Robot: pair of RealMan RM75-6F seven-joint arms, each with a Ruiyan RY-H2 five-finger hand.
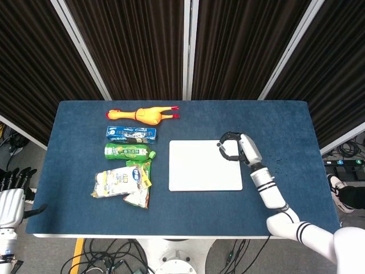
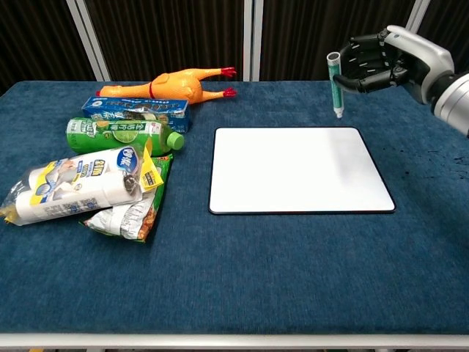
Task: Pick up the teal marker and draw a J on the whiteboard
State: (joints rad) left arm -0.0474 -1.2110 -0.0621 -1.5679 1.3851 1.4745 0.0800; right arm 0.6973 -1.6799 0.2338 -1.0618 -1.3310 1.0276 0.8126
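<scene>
The teal marker (image 2: 335, 84) stands upright in the air, tip down, pinched by my right hand (image 2: 381, 59) above the far right corner of the whiteboard (image 2: 293, 169). In the head view that right hand (image 1: 239, 148) hovers over the whiteboard's (image 1: 202, 165) upper right corner, and the marker (image 1: 219, 144) shows only as a small end at the fingertips. My left hand (image 1: 10, 200) hangs off the table's left edge, holding nothing, fingers apart.
Along the left side of the blue table (image 2: 256, 279) lie a rubber chicken (image 2: 172, 84), a blue box (image 2: 135, 110), a green bottle (image 2: 117, 136), a pack of white rolls and a snack bag (image 2: 80, 183). Dark curtains stand behind the table.
</scene>
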